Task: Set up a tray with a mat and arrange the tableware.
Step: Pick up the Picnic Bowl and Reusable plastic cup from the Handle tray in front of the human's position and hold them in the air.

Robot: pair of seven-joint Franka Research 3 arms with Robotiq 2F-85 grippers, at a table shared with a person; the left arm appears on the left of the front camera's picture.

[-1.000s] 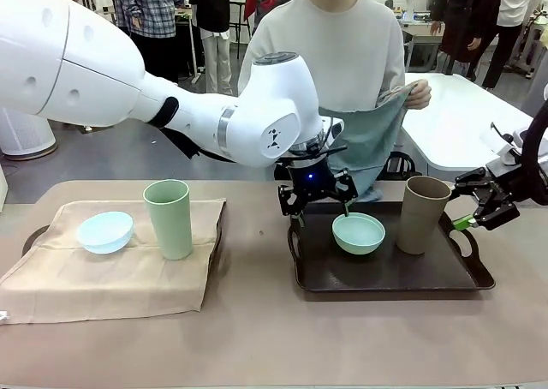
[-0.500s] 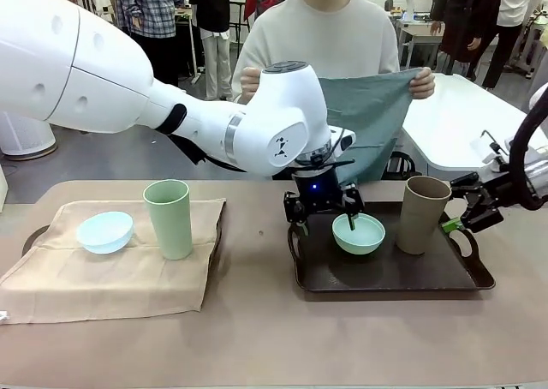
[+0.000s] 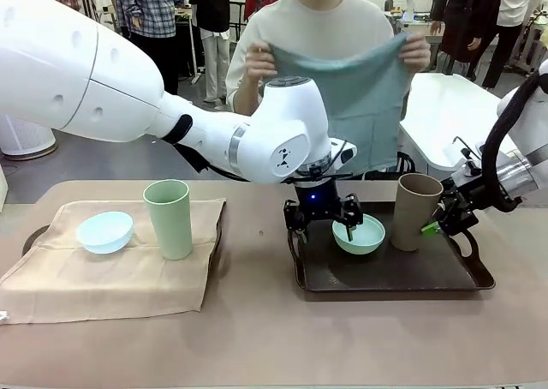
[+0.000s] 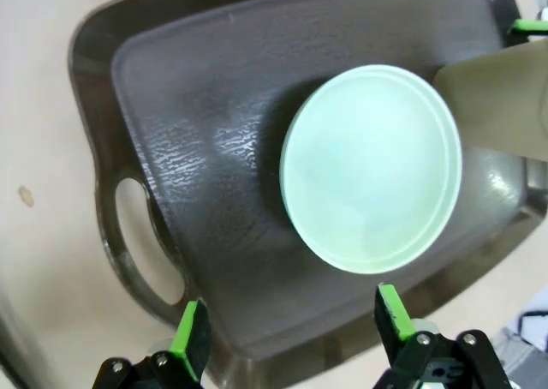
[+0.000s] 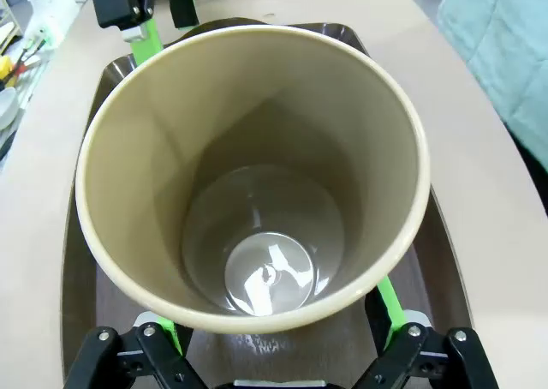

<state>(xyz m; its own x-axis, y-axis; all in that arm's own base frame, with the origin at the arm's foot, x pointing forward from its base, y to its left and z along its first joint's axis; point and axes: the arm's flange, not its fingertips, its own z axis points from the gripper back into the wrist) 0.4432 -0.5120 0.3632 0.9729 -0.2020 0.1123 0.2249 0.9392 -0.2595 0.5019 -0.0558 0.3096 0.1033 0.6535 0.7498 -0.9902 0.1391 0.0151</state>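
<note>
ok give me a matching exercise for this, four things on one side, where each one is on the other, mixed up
Things:
1 pale blue bowl
2 mint green bowl
3 tan-brown cup
4 teal cloth

Places:
A between the right gripper's fingers
B held up in the person's hands
C on the beige mat
D on the dark tray, below the open left gripper

Pairs: 1-C, 2-D, 3-A, 4-B

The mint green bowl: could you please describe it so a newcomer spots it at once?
Find the dark tray on the right. The mint green bowl sits on its bare floor, left of the tall tan-brown cup. It is low, round and the tray's sole bowl.
</note>
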